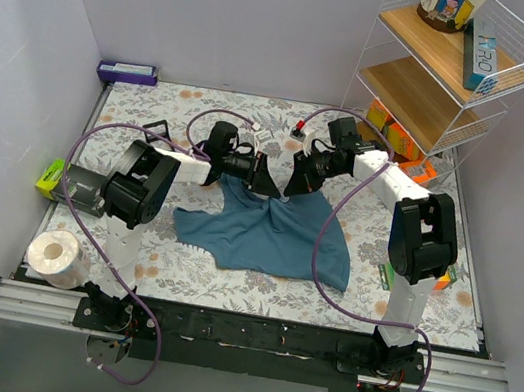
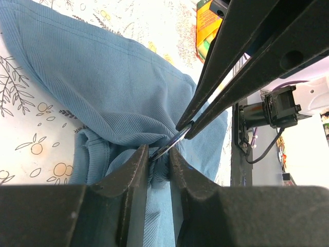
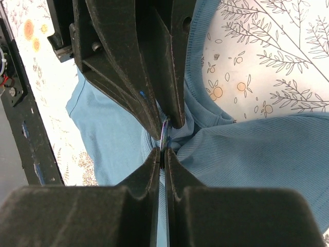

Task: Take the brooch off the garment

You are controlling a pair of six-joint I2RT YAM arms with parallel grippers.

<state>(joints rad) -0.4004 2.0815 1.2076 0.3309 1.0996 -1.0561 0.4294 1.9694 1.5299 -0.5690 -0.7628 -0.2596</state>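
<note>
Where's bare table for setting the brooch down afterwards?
Bare tablecloth between the purple box and the left arm, and the near strip in front of the garment. Crowded where the left gripper and right gripper meet, and by the shelf.

I look down on the tabletop [image 1: 196, 281] from behind the arms; each wrist view peers closely along its fingers [image 2: 128, 195], both sharing the garment [image 2: 103, 87] beyond them.
</note>
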